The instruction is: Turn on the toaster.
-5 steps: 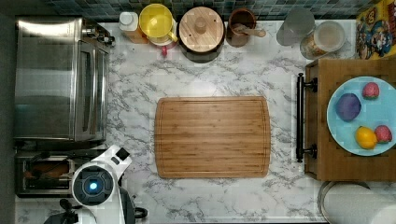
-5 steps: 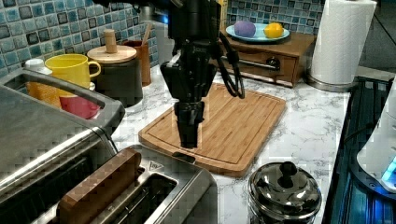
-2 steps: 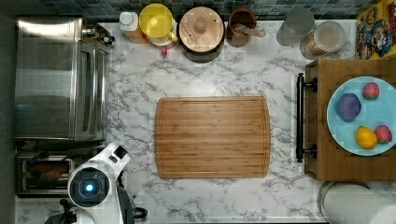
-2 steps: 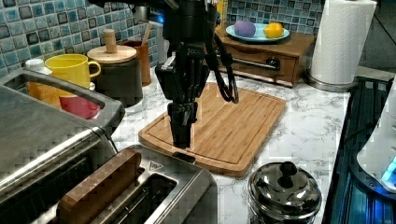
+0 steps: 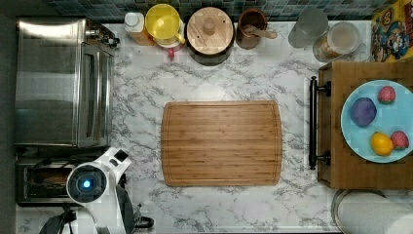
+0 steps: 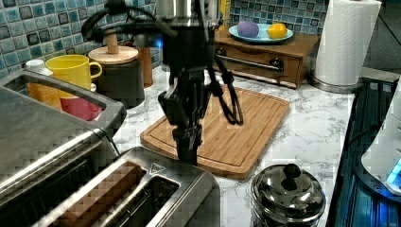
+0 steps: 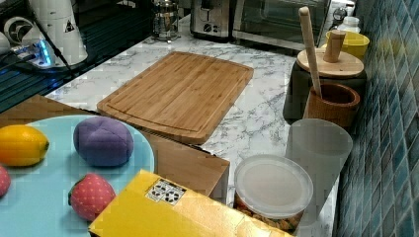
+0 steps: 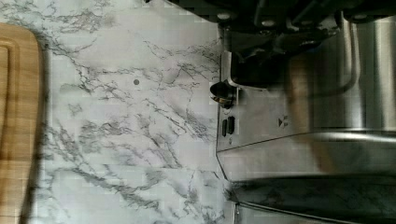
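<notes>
Marble counter point(image 5: 146, 92) — gripper point(image 6: 187, 150) at toaster point(image 6: 142, 194) end, seemingly touching.

No readable text; a triangular warning sign marks the toaster point(image 6: 156, 166).

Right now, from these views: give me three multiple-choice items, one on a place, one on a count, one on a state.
1. Where is the gripper in the left view?
A. over the blue plate
B. at the end of the toaster nearest the cutting board
C. beside the paper towel roll

2. How many items lie on the blue plate?
A. two
B. four
C. six

3. What is on the cutting board?
A. nothing
B. a yellow mug
C. a lemon

Key: 1 B, the gripper hangs just over the toaster's near end; 2 B, the top view shows a purple piece, a yellow one and two reddish ones; 3 A, its surface is bare in the top view.
</notes>
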Controlling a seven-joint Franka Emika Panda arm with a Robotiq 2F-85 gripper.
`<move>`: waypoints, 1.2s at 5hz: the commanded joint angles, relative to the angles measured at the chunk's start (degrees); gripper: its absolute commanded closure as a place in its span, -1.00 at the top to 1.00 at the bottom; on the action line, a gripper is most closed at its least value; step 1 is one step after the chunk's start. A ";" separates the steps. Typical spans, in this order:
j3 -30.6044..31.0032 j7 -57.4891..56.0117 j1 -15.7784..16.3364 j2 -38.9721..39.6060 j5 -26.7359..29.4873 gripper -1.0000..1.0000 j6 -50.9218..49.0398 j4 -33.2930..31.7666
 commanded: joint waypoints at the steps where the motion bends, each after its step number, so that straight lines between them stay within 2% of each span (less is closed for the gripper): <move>1: -1.24 8.51 -0.60 10.54 -5.12 -1.00 -0.21 4.44; 2: -2.23 7.99 -1.07 10.94 -4.80 -1.00 -1.49 2.35; 3: -2.42 5.99 -0.27 7.87 -6.34 -1.00 -1.27 -0.50; 6: -2.45 5.99 -0.24 7.88 -6.33 -1.00 -1.29 -0.48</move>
